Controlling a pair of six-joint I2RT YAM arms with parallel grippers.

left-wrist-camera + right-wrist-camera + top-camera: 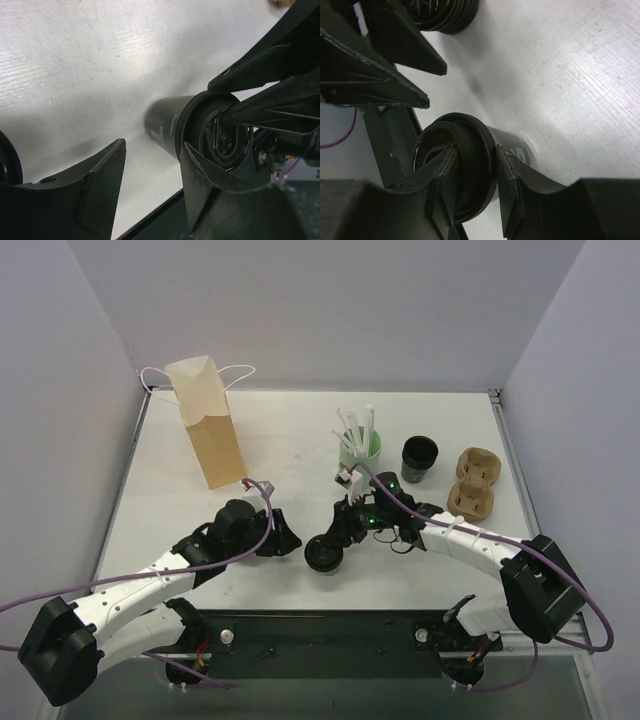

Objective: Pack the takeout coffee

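The takeout coffee (323,557), a small black paper cup with a round black lid, is near the table's front edge between the two arms. My right gripper (337,539) is shut on its lid rim. In the right wrist view (476,160), one finger lies in the lid's top and the other is against the cup wall under the rim (517,150). My left gripper (286,538) is open and empty just left of the cup. In the left wrist view (150,172), the cup (167,125) sits just beyond its right finger (200,175).
A tall brown paper bag (205,425) with string handles stands at the back left. A mint-green cup with white straws (360,447), a black cup and a brown cardboard cup carrier (472,483) are at the back right.
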